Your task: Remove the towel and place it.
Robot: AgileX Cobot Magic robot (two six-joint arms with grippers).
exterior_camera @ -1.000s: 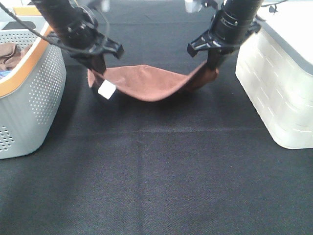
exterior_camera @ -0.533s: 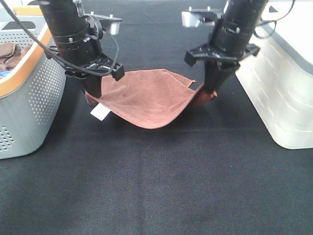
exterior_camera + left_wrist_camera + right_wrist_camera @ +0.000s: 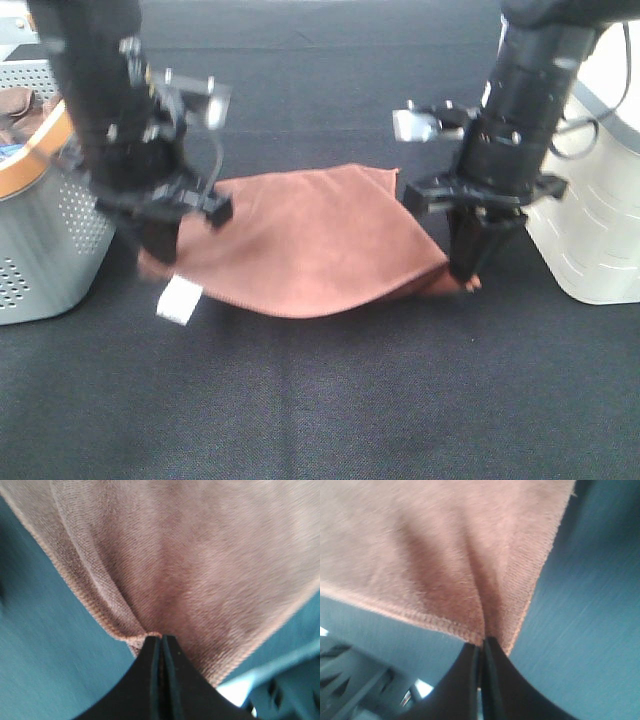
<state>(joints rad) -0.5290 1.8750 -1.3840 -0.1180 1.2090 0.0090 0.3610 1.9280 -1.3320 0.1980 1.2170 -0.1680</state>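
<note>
The rust-brown towel (image 3: 310, 240) hangs stretched between my two grippers, low over the black table, with its far edge trailing behind. Its white tag (image 3: 179, 298) dangles at the left corner. My left gripper (image 3: 160, 250) is shut on the towel's left corner; the left wrist view shows the closed fingertips (image 3: 161, 645) pinching the hem of the towel (image 3: 200, 560). My right gripper (image 3: 466, 272) is shut on the right corner; the right wrist view shows the fingertips (image 3: 482, 647) clamped on the stitched edge of the towel (image 3: 430, 550).
A grey perforated basket (image 3: 45, 235) with an orange rim stands at the left, with a darker brown bunched cloth (image 3: 15, 105) inside. A white bin (image 3: 590, 230) stands at the right, close to my right arm. Black table cloth (image 3: 330, 400) covers the front.
Both grippers have moved toward the front of the table with the towel and lowered. More of the towel now spreads out behind them.
</note>
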